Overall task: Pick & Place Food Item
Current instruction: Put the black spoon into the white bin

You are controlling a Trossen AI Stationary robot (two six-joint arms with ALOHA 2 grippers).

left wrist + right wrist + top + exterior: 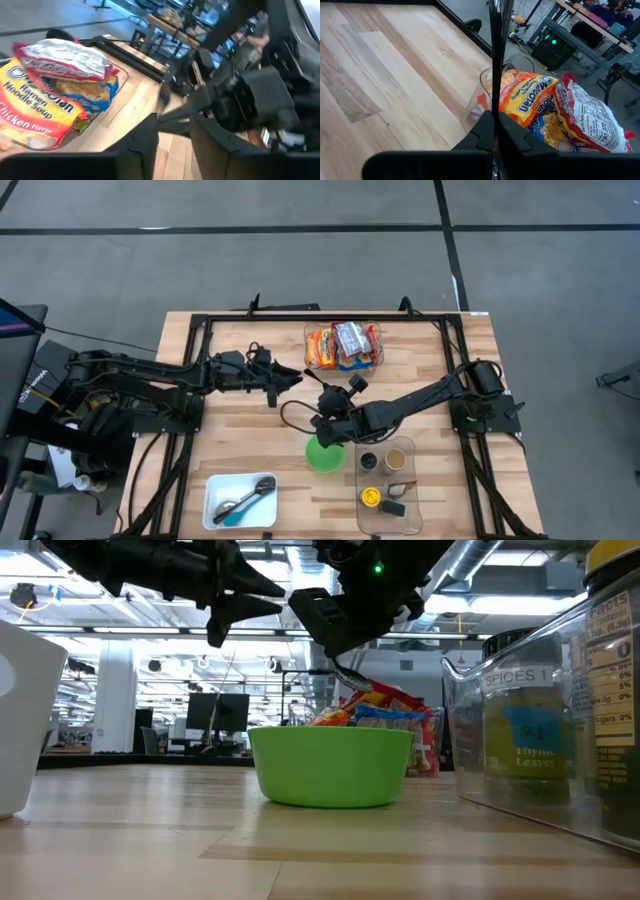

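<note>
High view: noodle packets (pixel 343 346) in tray, apart from both jaws.

The wooden table (pixel 250 435) carries a snack tray (pixel 343 346), green bowl (pixel 324 453), white bin (pixel 240 500) and clear spice bin (pixel 390 485).

Noodle packets (pixel 343 346) behind bowl (pixel 324 455); jars (pixel 383 462) right.
</note>
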